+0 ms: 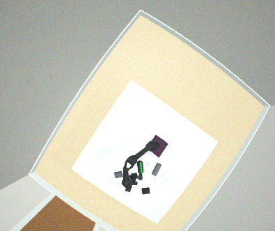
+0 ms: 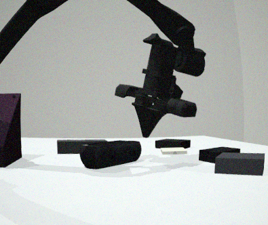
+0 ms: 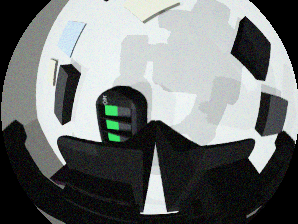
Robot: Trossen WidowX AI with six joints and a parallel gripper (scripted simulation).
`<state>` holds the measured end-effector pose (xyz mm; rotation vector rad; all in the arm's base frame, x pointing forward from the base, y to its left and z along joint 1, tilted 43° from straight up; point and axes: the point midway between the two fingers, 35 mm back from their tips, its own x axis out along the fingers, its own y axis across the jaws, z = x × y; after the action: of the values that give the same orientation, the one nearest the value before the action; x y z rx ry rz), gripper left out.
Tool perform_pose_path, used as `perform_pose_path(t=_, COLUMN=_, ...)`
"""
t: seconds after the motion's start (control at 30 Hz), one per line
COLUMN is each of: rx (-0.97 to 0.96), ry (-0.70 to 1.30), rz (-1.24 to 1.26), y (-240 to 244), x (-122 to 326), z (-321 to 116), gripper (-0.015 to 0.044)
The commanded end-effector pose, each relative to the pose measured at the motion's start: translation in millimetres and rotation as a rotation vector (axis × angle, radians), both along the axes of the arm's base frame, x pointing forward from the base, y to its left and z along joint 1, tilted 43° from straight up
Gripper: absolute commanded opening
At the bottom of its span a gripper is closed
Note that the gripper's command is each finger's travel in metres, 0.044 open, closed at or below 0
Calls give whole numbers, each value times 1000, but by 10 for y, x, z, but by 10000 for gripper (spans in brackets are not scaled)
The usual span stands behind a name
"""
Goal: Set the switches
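The dark grey controller unit point(image 1: 143, 169) point(image 2: 110, 154) point(image 3: 122, 95) sits on the bench with its switch side up. In the wrist view three rockers show, each with a green part on the left and a dark part on the right. The rest are hidden behind the fingers. Which ends are pressed down is too small to tell. The label underneath is hidden. My gripper point(image 2: 146, 136) point(image 3: 154, 124) is shut and empty, pointing down above the bench, just past one end of the unit and not touching it.
A long dark block point(image 1: 156, 169) point(image 3: 66, 95), a black block point(image 1: 145, 190), a grey block point(image 1: 118, 174) point(image 2: 239, 164) and a pale blue plate point(image 1: 159, 181) point(image 3: 71, 38) lie around the unit. A cream piece point(image 2: 174, 151) lies behind it. The arm's purple base point(image 1: 161, 147) point(image 2: 4, 127) stands nearby.
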<state>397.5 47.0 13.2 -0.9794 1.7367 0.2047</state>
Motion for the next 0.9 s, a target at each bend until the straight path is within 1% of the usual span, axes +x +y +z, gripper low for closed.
perform_pose_path(t=0.0, rx=0, ry=16, rz=-5, y=-25, x=-20, z=-60, gripper=0)
perform_pose_path(t=0.87, rx=-1, ry=16, rz=-6, y=-299, x=27, z=-353, gripper=0)
